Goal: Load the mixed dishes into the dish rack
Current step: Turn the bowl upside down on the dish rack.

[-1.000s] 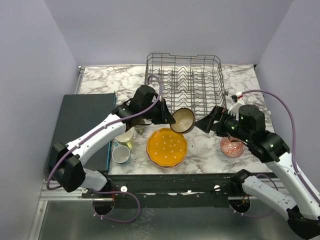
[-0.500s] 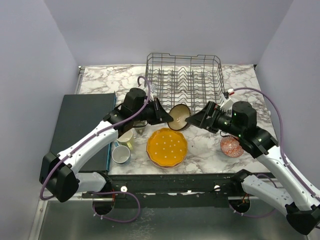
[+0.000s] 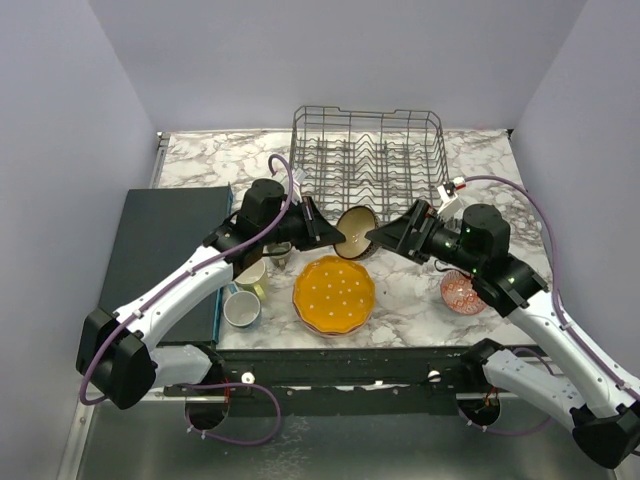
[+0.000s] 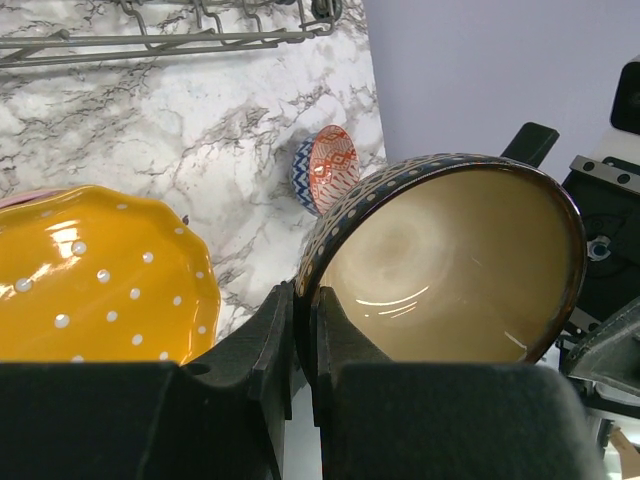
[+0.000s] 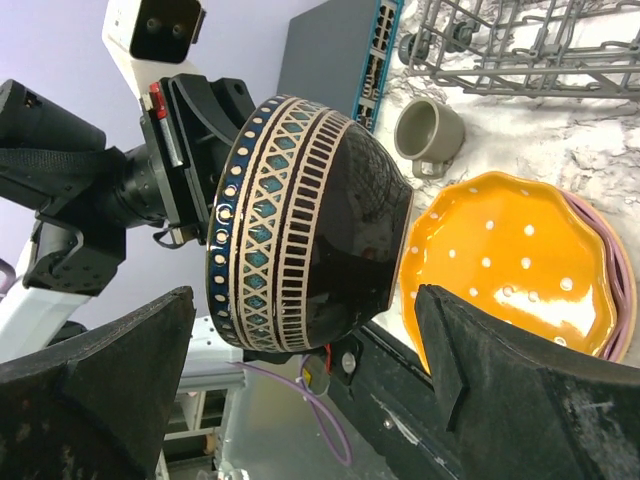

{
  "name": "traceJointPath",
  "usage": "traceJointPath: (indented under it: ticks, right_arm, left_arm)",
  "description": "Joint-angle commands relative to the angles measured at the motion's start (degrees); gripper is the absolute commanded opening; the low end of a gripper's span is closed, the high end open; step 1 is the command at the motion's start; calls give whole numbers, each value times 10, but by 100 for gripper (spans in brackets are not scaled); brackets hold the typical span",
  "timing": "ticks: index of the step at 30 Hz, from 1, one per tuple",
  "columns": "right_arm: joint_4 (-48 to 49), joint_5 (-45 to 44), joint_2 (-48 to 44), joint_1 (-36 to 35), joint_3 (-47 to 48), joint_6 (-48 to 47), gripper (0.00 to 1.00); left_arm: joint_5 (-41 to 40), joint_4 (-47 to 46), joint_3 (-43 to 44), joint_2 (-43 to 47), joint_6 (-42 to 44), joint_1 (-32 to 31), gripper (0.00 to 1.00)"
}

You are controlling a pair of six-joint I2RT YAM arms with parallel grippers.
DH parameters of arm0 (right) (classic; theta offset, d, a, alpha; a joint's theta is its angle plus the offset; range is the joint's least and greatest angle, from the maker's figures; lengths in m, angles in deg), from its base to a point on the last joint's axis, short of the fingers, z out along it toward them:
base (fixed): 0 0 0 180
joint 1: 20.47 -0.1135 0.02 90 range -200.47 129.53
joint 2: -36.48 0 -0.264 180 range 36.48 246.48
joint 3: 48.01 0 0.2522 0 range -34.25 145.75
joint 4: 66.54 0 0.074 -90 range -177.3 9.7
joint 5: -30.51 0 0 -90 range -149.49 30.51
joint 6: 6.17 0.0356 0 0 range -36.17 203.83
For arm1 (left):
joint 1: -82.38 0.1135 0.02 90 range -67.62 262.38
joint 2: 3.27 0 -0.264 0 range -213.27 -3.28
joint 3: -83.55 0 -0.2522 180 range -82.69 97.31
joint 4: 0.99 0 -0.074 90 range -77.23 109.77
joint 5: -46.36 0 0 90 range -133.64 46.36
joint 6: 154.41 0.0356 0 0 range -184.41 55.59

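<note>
Bowl (image 4: 450,270) in left gripper (image 4: 303,300), just before wide-spread right gripper (image 5: 305,292)

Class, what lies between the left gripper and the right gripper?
A brown bowl, rim pinched by the left gripper, faces the open right gripper; the overhead view shows it.

Bowl (image 3: 357,233) pinched in left gripper (image 3: 335,236), with right gripper (image 3: 385,238) splayed wide around it, blocks the dish rack (image 3: 368,150) near wall. Orange plate (image 3: 334,294) is just below. Rack is open from above.
</note>
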Motion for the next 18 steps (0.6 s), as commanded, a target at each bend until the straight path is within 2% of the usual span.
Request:
traceJointPath:
  ticks: [1, 13, 18]
  right_arm:
    - [41, 13, -4, -1, -13, 14, 100]
    - [89, 24, 5, -1, -20, 33, 97]
    - [100, 27, 2, -1, -25, 40, 93]
  left_arm:
    - [38, -69, -1, 23, -26, 6, 0]
    - [38, -84, -10, 30, -38, 7, 0]
    - [38, -86, -12, 31, -40, 8, 0]
